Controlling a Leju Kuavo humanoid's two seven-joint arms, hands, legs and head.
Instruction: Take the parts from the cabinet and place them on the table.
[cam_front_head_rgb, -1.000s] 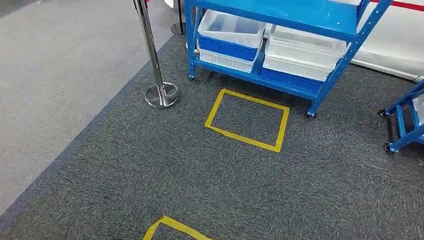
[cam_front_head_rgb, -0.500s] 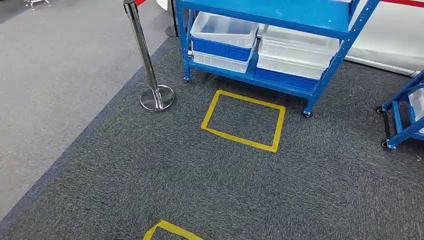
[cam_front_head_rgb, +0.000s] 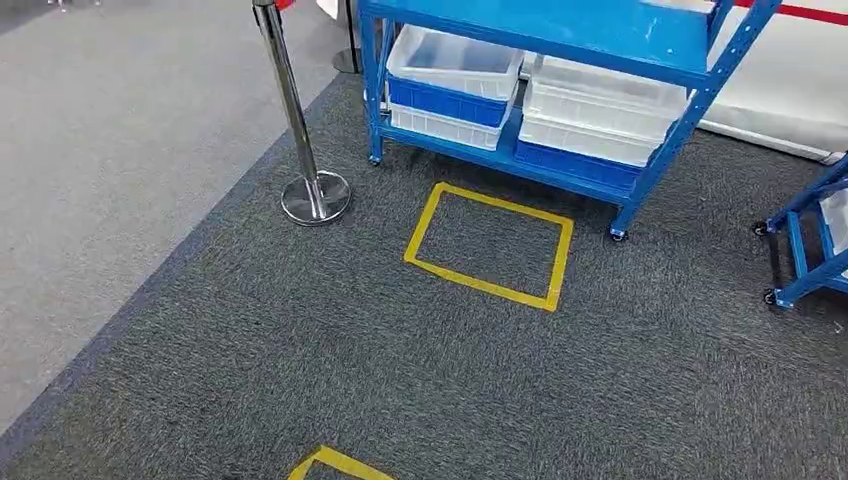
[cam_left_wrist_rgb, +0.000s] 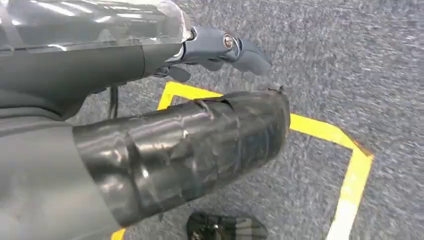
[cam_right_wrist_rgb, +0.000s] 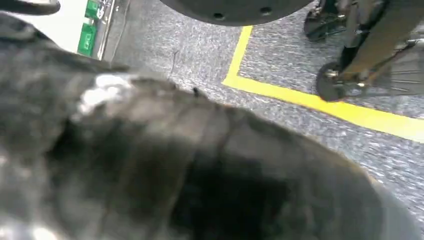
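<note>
1. Since the earlier head pictures the whole scene has slid and swayed a little, which reads as the camera moving with the robot's walk, not as any thing on the floor moving; the blue cabinet (cam_front_head_rgb: 560, 90) sits at much the same reach ahead as it did a second ago.
2. Judged from this, the robot is still on its approach, and nothing has been taken yet.
3. A yellow tape rectangle (cam_front_head_rgb: 490, 245) lies on the dark carpet just in front of the cabinet, likely the standing spot; a chrome stanchion (cam_front_head_rgb: 305, 130) stands near the cabinet's left post.
4. The white bins (cam_front_head_rgb: 540, 95) rest on the cabinet's lower shelf, side by side, on blue trays. Any parts inside cannot be made out: the bin interiors look pale and bare from here, and the cabinet's upper shelves are cut off by the picture's edge.
5. The left hand (cam_left_wrist_rgb: 220, 47) hangs over the carpet, far short of the cabinet, its fingers loosely curled around nothing.
6. The right hand (cam_right_wrist_rgb: 175, 160) is a dark blur against the lens; whether its fingers are apart or together cannot be told.
7. No table is visible.
</note>
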